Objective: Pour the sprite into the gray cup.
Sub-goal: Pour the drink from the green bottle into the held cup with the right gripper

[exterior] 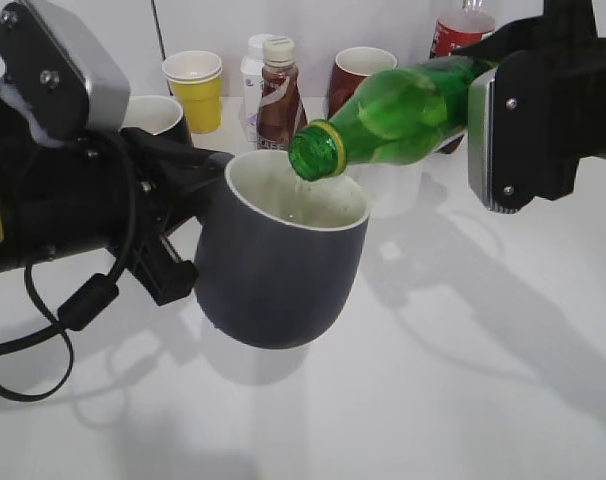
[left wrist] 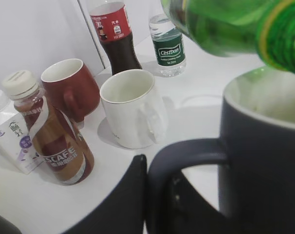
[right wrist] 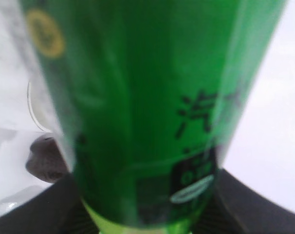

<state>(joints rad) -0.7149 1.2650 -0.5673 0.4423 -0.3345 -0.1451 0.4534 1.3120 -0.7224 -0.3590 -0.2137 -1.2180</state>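
white table (exterior: pixel 463 380); red mug (left wrist: pixel 69 87), white mug (left wrist: pixel 130 109), coffee bottle (left wrist: pixel 52 136)

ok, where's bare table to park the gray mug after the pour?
Bare table runs in front of and right of the gray cup. The back is crowded: yellow cup, coffee bottle, red mug, white mug, cola bottle.

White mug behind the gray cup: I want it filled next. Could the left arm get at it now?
Probably not: the left gripper is shut on the gray cup's handle; the white mug stands free.
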